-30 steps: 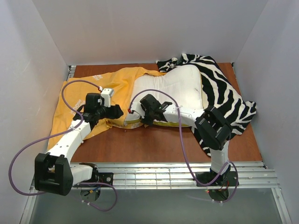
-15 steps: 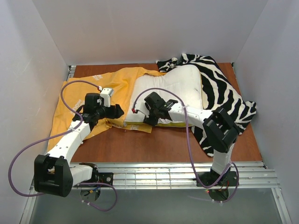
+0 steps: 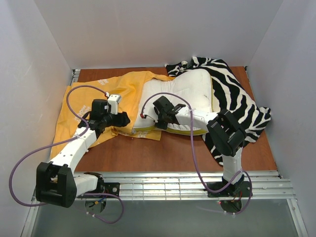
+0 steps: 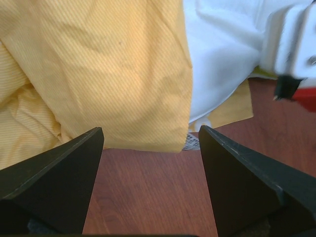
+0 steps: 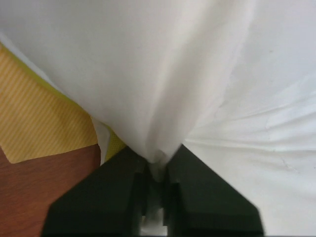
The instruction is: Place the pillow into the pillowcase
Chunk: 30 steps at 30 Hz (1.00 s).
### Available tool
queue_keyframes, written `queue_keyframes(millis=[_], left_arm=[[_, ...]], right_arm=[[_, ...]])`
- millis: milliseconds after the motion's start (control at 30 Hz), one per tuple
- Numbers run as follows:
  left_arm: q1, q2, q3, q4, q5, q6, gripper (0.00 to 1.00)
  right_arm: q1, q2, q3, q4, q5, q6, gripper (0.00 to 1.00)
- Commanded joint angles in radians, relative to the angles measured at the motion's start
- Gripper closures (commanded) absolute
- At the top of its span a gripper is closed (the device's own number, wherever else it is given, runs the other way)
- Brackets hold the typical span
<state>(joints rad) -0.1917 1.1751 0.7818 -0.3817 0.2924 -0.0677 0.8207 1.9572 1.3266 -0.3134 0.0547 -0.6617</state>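
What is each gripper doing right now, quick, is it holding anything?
Left gripper: open, holding nothing, by the pillowcase edge.
Right gripper: closed, pinching a fold of the pillow.

worktop: reddish-brown wood grain, matte
back wall: plain white panel
left wall: white, slants in toward the worktop
right wall: white, same slant
metal rack: slatted rails along the worktop's near edge
light: soft, even, only faint shadows

Bright, even overhead light, soft shadows; wrist close-ups slightly blurred, whites near glare.
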Motion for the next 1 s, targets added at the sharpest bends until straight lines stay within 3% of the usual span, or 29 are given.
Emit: queue_keyframes(millis=[0, 200, 400, 567, 667, 700, 800, 833, 967], left_arm=[[-0.038, 0.014, 0.008, -0.036, -0.11, 0.063, 0.26], [-0.1, 0.05, 0.043, -0.003, -0.193, 0.117, 0.26], [-0.17, 0.1, 0.062, 0.02, -0.274, 0.115, 0.27], [-0.19, 0.185, 0.068, 0.015, -0.4, 0.115, 0.33], [-0.192, 0.187, 0.083, -0.005, -0.437, 0.112, 0.5], [-0.19, 0.178, 0.089, -0.014, -0.437, 0.117, 0.65], [-0.192, 0.135, 0.125, -0.049, -0.386, 0.128, 0.85], [-0.192, 0.127, 0.14, -0.063, -0.354, 0.128, 0.98], [-0.193, 0.113, 0.229, -0.124, -0.05, 0.14, 1.0]], right_arm=[[-0.014, 0.031, 0.029, -0.036, -0.076, 0.04, 0.99], [-0.031, -0.026, 0.075, -0.078, -0.214, 0.102, 0.99], [-0.031, -0.026, 0.111, -0.11, -0.259, 0.135, 0.99], [-0.034, -0.034, 0.121, -0.11, -0.283, 0.166, 0.99], [-0.041, -0.044, 0.128, -0.112, -0.305, 0.188, 0.99], [-0.045, -0.046, 0.128, -0.11, -0.315, 0.192, 0.99], [-0.045, -0.055, 0.131, -0.112, -0.341, 0.217, 0.99], [-0.046, -0.055, 0.135, -0.11, -0.349, 0.23, 0.99], [-0.046, -0.043, 0.172, -0.11, -0.378, 0.286, 0.99]])
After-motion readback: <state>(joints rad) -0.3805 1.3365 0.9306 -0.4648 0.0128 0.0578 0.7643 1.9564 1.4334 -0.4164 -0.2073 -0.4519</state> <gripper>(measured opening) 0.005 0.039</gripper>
